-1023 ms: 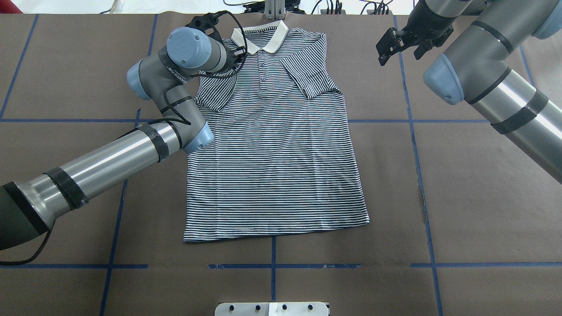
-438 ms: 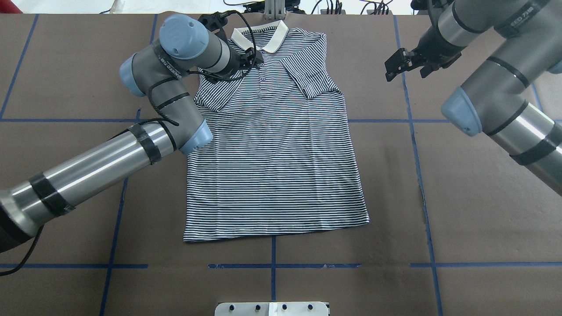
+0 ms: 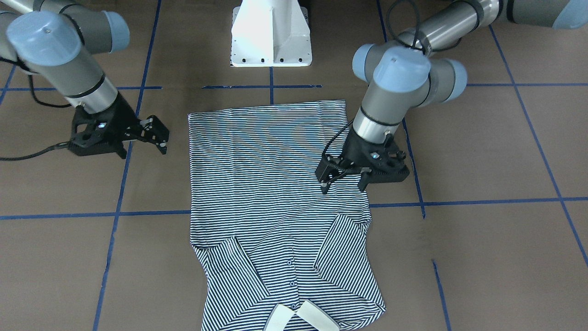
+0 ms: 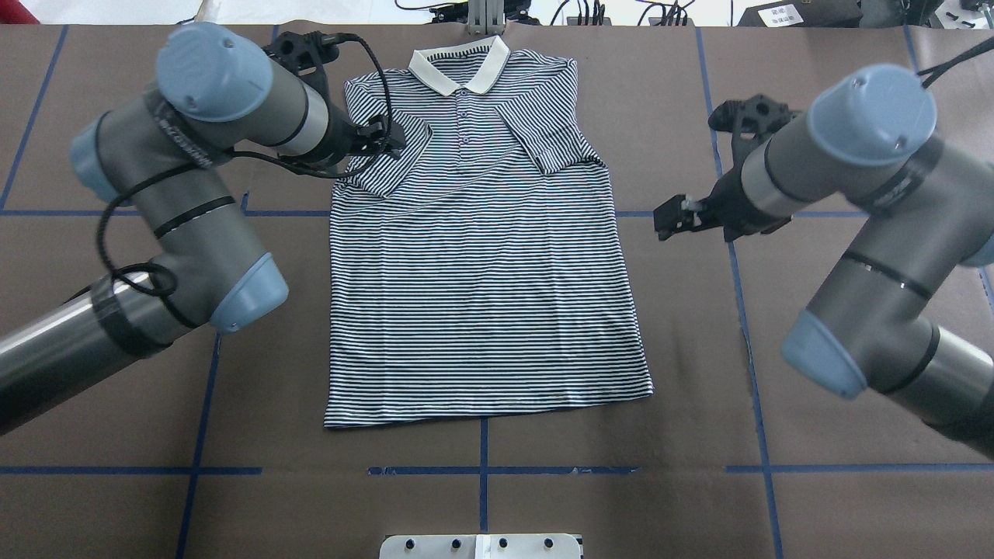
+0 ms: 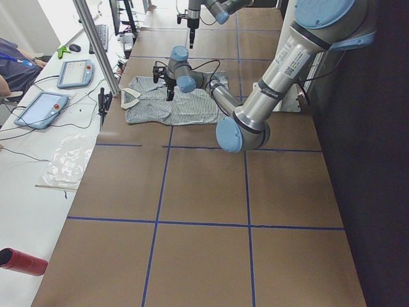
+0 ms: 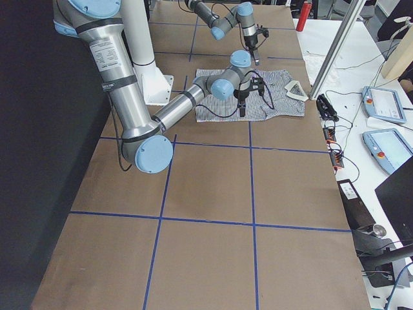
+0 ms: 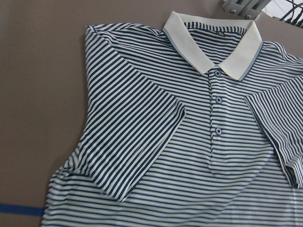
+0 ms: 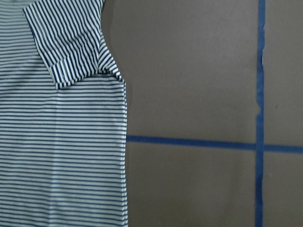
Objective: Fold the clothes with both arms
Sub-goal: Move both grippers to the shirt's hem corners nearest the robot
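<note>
Since the polo shirt (image 4: 489,295) lies flat on the table (image 4: 699,435), sleeves tucked in, and both sets of jaws hang parted and empty, left gripper (image 3: 343,185) over one side edge and right gripper (image 3: 158,133) just off the other should pinch matching points, lift evenly.

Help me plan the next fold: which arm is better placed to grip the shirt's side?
Left, likely: left gripper hangs open over the shirt by a folded sleeve; right gripper is off it.
</note>
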Motion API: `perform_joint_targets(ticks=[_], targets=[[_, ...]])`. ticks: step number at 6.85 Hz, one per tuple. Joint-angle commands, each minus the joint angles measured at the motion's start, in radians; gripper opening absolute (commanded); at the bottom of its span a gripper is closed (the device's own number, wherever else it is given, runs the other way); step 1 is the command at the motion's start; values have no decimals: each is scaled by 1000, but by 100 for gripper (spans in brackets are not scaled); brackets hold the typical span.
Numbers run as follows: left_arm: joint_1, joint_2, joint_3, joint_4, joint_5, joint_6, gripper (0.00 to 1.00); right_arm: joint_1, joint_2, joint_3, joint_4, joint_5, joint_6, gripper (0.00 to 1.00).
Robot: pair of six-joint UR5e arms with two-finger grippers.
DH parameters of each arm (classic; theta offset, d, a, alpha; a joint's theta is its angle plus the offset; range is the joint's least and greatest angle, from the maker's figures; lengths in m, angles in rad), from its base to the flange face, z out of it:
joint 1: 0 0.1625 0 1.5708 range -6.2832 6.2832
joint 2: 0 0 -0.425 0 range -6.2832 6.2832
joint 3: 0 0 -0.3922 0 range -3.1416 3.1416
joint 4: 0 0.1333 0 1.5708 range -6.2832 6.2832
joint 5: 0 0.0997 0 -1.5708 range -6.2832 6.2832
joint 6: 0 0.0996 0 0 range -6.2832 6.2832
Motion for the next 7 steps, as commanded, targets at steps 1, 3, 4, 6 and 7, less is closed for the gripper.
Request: perform_joint_targets(ticks=[1,3,4,6,7], targets=[[1,62,-199,141,-1,27,100,-243,-56,33,50,-188,257,100],[4,59,-207,142,0,27,100,-318,-70,35,61,-224,289,100],[5,58,-205,142,0,27,100,-321,-77,24,59,-222,289,100],[5,52,-216,142,-1,27,100,-330,-64,-5,49,-212,289,99],[5,52,-216,140,0,27,100,-330,-65,-19,49,-212,289,98]])
